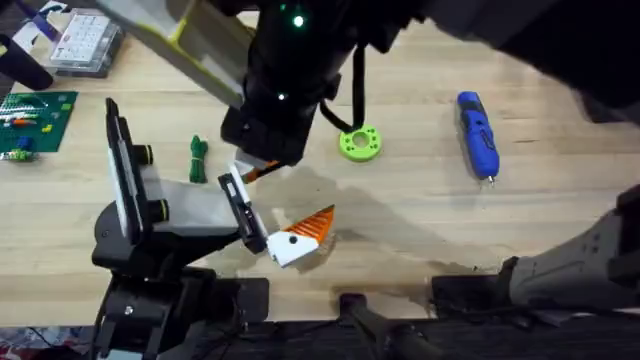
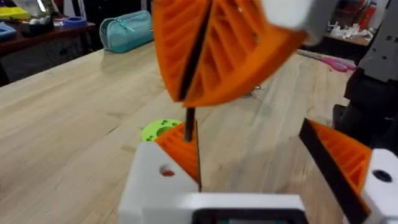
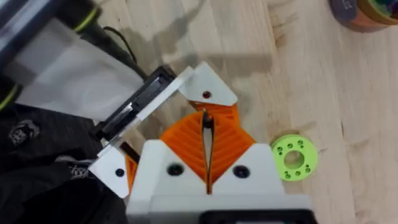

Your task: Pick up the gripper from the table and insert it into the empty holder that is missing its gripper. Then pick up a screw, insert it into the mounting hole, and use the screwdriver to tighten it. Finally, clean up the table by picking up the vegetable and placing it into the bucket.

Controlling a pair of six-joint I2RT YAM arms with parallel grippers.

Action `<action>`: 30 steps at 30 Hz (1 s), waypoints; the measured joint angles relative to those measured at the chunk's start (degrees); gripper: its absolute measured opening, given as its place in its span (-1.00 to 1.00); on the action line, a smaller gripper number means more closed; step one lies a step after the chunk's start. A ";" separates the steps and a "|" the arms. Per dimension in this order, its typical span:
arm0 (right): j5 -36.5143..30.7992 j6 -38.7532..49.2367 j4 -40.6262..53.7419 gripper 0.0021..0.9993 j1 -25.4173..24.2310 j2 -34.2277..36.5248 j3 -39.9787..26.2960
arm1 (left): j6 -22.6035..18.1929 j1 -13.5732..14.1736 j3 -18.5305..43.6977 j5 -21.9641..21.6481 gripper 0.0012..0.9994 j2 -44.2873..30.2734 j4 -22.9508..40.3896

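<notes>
My left gripper hovers over the lower left of the table (image 1: 420, 220), and its black crossbar (image 1: 240, 210) carries two white finger pieces with orange wedges. One gripper piece (image 1: 298, 238) sits at the crossbar's near end. The other (image 3: 205, 93), with a small mounting hole, sits at the far end. These are my left gripper's (image 2: 242, 130) own fingers, standing wide open. My right gripper (image 3: 207, 124) hangs right over the far piece, its pads shut on a thin dark pin that looks like the screw (image 2: 188, 121). The screwdriver (image 1: 478, 135) lies at the right. The vegetable (image 1: 198, 158) lies beside my left gripper.
A lime-green holed disc (image 1: 360, 143) lies just beyond the crossbar. A green baseplate with bricks (image 1: 35, 120) and a clear parts box (image 1: 85, 40) stand at the far left. A round orange-and-blue tub, likely the bucket (image 3: 364, 11), shows in the right wrist view.
</notes>
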State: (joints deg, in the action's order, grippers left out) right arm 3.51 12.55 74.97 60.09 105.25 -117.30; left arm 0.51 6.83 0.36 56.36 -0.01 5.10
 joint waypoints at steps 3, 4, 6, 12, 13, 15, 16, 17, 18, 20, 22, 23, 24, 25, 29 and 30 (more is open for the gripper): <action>0.02 0.68 -0.06 -0.99 0.70 0.00 0.00 | 0.00 0.00 0.00 0.00 0.97 0.00 0.00; 0.02 0.88 -0.09 -0.99 0.86 0.00 0.00 | 0.00 0.00 0.00 0.00 0.97 0.00 0.00; 0.02 1.23 -0.14 -0.99 0.98 0.00 0.00 | 0.00 0.00 0.00 0.00 0.97 0.00 0.00; 0.01 1.53 -0.14 -0.99 0.97 0.00 0.00 | 0.00 0.00 0.00 0.00 0.97 0.00 0.00; 0.02 1.62 -0.14 -0.99 0.97 0.00 0.00 | 0.00 0.00 0.00 0.00 0.97 0.00 0.00; 0.00 1.65 -0.14 -0.99 0.97 0.00 0.00 | 0.00 0.00 0.00 0.00 0.97 -0.01 0.00; 0.00 1.65 -0.14 -0.99 0.97 0.00 0.00 | 0.00 0.00 0.00 0.00 0.97 0.00 0.00; 0.00 1.65 -0.14 -0.99 0.97 0.00 0.00 | 0.00 0.00 0.00 0.00 0.97 -0.01 0.00; 0.00 1.65 -0.14 -0.99 0.97 0.01 0.00 | 0.00 0.00 0.00 0.00 0.97 -0.02 0.00; 0.00 1.76 -0.15 -0.99 0.97 0.03 0.00 | 0.00 0.00 0.00 0.00 0.97 0.00 0.00; 0.00 1.99 -0.16 -0.99 0.97 0.16 -0.04 | 0.00 0.00 0.00 0.00 0.97 0.00 0.00; 0.00 2.10 -0.17 -0.99 0.97 0.28 -0.05 | 0.00 0.00 0.00 0.00 0.97 0.00 0.00; 0.00 2.13 -0.20 -0.99 0.97 0.43 -0.07 | 0.00 0.00 0.00 0.00 0.97 0.00 0.00; -0.01 2.20 -0.25 -0.99 0.97 0.58 -0.09 | 0.00 0.00 0.00 0.00 0.97 0.00 0.00; -0.13 2.30 -0.36 -0.99 0.97 1.54 -0.09 | 0.00 0.00 0.00 0.00 0.97 -0.02 0.00; -0.28 2.30 -0.36 -0.99 0.97 1.81 -0.09 | 0.00 0.00 0.00 0.00 0.97 0.00 0.00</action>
State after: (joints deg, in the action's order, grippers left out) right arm 3.23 14.85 74.60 61.06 107.06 -117.38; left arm 0.51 6.83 0.36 56.36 -0.01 5.10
